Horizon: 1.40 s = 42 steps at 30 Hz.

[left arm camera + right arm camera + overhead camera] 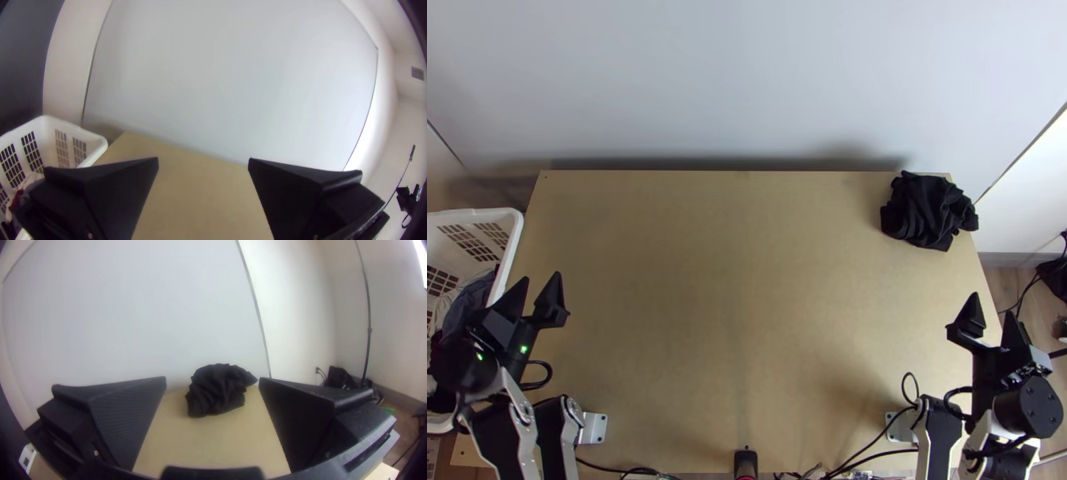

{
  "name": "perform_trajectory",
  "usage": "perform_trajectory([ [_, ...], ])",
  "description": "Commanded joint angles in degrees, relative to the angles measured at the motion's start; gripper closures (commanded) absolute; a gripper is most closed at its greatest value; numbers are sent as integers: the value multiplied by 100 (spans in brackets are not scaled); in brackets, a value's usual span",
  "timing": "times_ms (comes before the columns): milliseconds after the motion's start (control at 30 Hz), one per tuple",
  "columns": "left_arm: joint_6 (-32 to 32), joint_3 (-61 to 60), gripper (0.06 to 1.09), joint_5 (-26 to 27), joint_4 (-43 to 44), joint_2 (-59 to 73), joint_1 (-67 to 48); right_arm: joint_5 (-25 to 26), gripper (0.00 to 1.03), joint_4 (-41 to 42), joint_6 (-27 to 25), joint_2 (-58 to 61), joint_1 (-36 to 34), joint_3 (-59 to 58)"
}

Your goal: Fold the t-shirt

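A black t-shirt [927, 210] lies bunched in a heap at the table's far right corner, its sleeves and hem not distinguishable. My left gripper [541, 290] stands open over the table's left edge, far from the cloth. Near the right edge, my right gripper [993, 318] is open, nearer to the base than the shirt and apart from it. In the left wrist view, the left gripper [203, 162] has a wide gap between its fingers. The right wrist view has the bunched t-shirt [218, 390] beyond the open right gripper [212, 381].
A white laundry basket [507, 232] with dark and light cloths inside stands at the table's left side, close to the left gripper. The wooden table [731, 296] stretches between the arms, with a pale wall [747, 80] behind it. Cables run along the near edge.
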Motion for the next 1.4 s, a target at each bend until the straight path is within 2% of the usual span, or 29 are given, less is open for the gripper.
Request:
perform_trajectory([
  [0,-288,-1012,11,1,1257,-989,-80,6,6,782,-805,-141,-140,-675],
  [167,-253,-1548,11,-16,1635,-1253,-335,15,5,1494,-1710,-141,44,-1466],
  [300,-156,-1996,11,-43,1811,-1376,-423,15,5,1556,-1807,-141,405,-1888],
  [400,345,-2005,11,-157,1609,-1376,-300,24,5,1907,-2026,-141,669,-2099],
  [500,573,-2014,11,-175,1354,-1376,-273,24,5,2013,-2114,-141,923,-2362],
  [633,652,-2014,11,-175,827,-1385,-282,15,5,1872,-1982,-132,1073,-2459],
  [700,819,-2023,11,-315,730,-1376,-256,24,5,1863,-2061,-124,1187,-2477],
  [867,2085,-2023,11,-421,229,-1367,-273,24,5,1784,-2158,-80,1117,-2503],
  [967,2366,-2023,11,-421,150,-1376,-273,24,5,1784,-2158,-89,1073,-2503],
  [1200,3764,-2014,11,-412,-325,-1376,-326,24,5,1784,-2149,-89,1055,-2503],
  [1367,3834,-2014,11,-412,-351,-1376,-335,24,5,1784,-2149,-89,1073,-2503],
])
